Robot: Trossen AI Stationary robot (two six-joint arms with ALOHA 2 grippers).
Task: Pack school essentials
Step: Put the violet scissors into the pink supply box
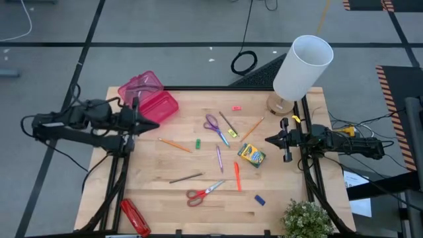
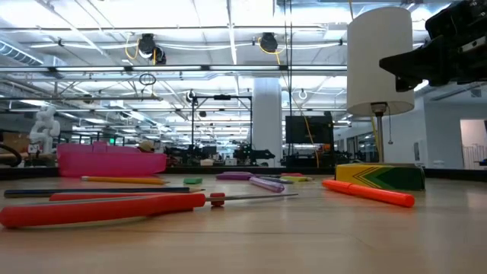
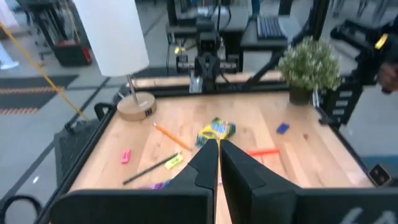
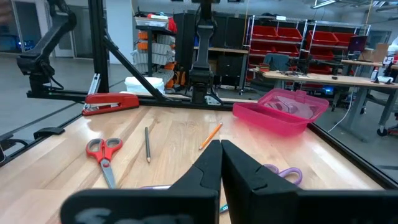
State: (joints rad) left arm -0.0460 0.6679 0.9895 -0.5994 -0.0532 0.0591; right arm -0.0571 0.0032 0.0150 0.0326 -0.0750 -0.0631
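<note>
The school essentials lie scattered on the wooden table: purple scissors, red scissors, a green-yellow crayon box, an orange marker, pencils, a purple pen and small erasers. An open pink case sits at the far left. My left gripper hovers shut beside the case, touching nothing. My right gripper hovers shut at the table's right, near the crayon box, also touching nothing. Both wrist views show the fingers closed together.
A white lamp stands at the far right corner. A potted plant stands at the near right corner. A long red stapler lies at the near left corner. The case has its lid raised.
</note>
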